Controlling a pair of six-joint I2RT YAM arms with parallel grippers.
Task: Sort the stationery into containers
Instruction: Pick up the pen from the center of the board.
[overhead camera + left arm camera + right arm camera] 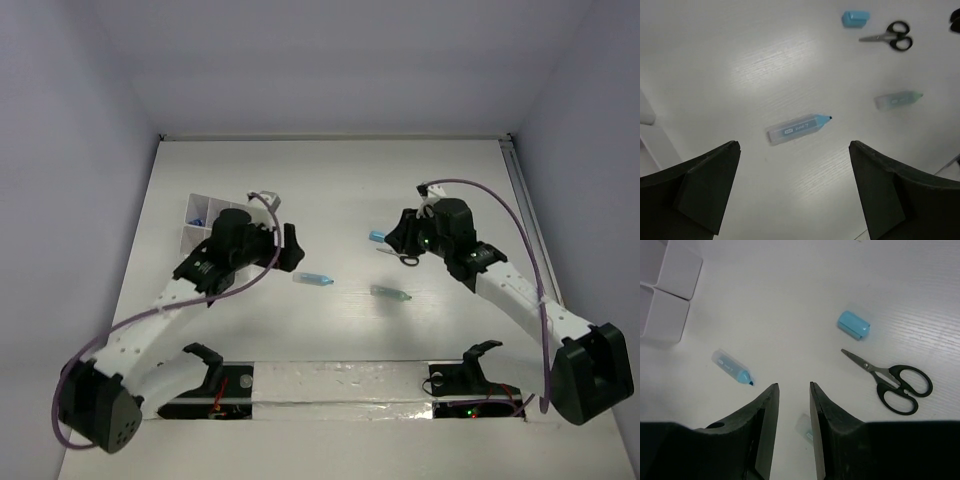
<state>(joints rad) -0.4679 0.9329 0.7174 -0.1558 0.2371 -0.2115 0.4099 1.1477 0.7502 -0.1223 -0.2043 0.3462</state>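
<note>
The white compartment box [192, 238] sits at the left, with a blue piece [197, 217] in one cell; its corner shows in the right wrist view [670, 290]. On the table lie a blue highlighter [312, 279] [797, 128] [732, 368], a teal highlighter [390, 293] [897, 99] [804, 426], a small blue cap-like piece [377, 237] [856, 18] [853, 324] and black-handled scissors [405, 258] [890, 37] [892, 382]. My left gripper [290, 243] [794, 150] is wide open and empty, hovering just short of the blue highlighter. My right gripper [395, 240] [793, 386] is narrowly open and empty, above the teal highlighter.
Grey walls enclose the white table [340, 180] at the back and sides. A metal rail [340, 385] with two black parked mounts runs along the near edge. The box edge [650, 137] shows at the left of the left wrist view.
</note>
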